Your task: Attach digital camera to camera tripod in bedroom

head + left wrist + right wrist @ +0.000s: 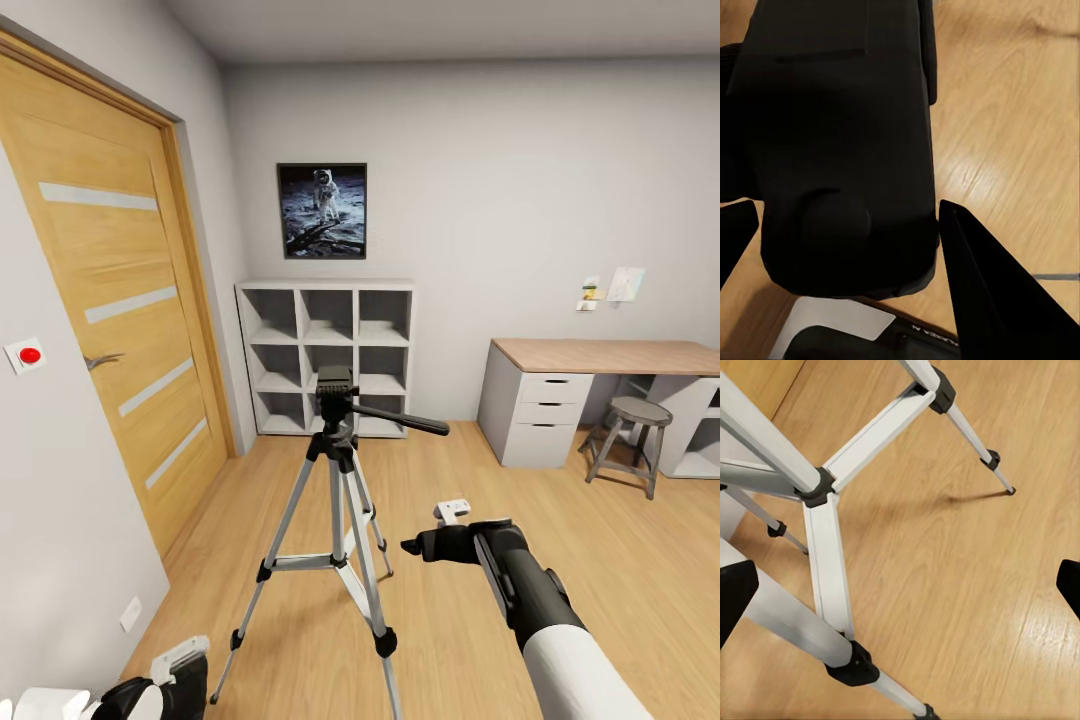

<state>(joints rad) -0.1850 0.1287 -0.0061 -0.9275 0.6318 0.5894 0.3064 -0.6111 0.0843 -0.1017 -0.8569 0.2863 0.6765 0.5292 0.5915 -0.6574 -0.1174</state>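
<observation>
Left gripper (180, 665) sits low at the near left of the head view, and in its wrist view a black boxy camera (840, 150) sits between the two dark fingers (1005, 292); they flank it closely, though whether they actually press on it I can't tell. Right gripper (425, 545) is out in front at mid height, just right of the tripod (335, 500); its wrist view has the fingertips (735, 596) at opposite edges, wide apart, holding nothing, looking down at the tripod's silver legs and center brace (825, 562) over the wood floor (967, 585). Tripod stands upright on all three feet, mid-room, black head on top with the pan handle (400, 417) pointing right. Behind it: white cube shelf (327, 355), astronaut poster (321, 211), door (120, 320) at left, desk (600, 390) and stool (632, 440) at right.
</observation>
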